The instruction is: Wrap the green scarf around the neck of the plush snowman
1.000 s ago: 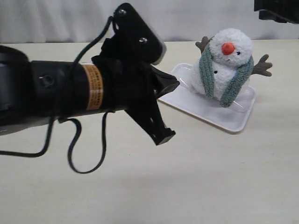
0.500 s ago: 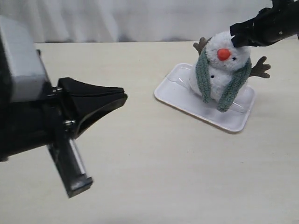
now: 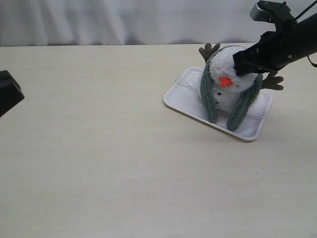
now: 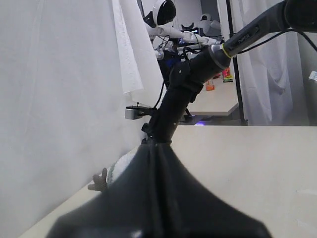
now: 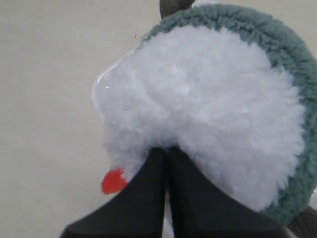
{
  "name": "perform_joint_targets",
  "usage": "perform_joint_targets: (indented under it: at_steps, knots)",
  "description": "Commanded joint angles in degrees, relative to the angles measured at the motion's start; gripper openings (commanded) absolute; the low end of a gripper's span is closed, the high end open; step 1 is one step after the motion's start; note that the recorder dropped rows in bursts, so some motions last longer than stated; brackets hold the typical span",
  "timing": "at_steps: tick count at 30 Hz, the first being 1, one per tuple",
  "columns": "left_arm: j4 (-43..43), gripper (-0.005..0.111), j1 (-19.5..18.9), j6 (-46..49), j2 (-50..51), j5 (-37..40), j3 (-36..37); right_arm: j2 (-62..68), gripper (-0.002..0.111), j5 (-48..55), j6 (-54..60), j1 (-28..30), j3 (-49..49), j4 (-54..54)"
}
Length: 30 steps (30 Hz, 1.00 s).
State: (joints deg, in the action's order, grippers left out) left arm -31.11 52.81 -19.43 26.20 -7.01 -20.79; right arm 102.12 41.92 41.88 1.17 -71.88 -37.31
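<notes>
The plush snowman stands on a white tray, tipped forward with its orange nose pointing down. The green scarf runs over the back of its neck, and both ends hang down its front. My right gripper is shut, its tips pressed into the white fluff of the snowman's head just above the nose; the scarf rims the head behind. My left gripper is shut and empty at the far left edge, well away from the snowman.
The tray's near corner points toward the front of the beige table. A white curtain hangs along the back. The right arm stretches over the table from the right side.
My left arm has pulled back to the left, almost out of the exterior view. The right gripper came down onto the snowman's head, and the snowman tipped forward, nose lower.
</notes>
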Motion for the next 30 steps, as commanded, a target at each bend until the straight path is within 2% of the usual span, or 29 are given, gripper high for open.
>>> perform_joint_targets:
  at_steps: [1, 6, 10, 14, 20, 30]
  knots:
    - [0.7, 0.0, 0.3, -0.2, -0.2, -0.8, 0.1, -0.3, 0.004, 0.1, -3.7, 0.0, 0.7, 5.3]
    - [1.0, 0.0, 0.3, -0.2, -0.2, -1.0, 0.1, -2.2, 0.004, 1.4, -3.0, 0.0, 0.7, 4.7]
    - [3.6, 0.0, 0.2, -0.1, -1.7, -1.5, 0.1, -8.7, 0.004, 1.4, -3.0, 0.0, 0.7, 4.4]
    - [4.2, 0.0, -1.5, -0.3, -4.2, -1.7, 0.1, -17.6, 0.004, 2.4, -1.7, 0.0, 1.3, 0.9]
    - [9.0, 0.0, -3.6, -0.3, -7.6, -0.2, 0.1, -35.3, 0.004, -2.9, 2.7, 0.0, 8.3, -7.9]
    - [9.2, 0.0, -3.6, -0.3, -15.7, 0.9, 0.0, -66.8, 0.004, -10.2, 3.5, 0.0, 19.0, -8.9]
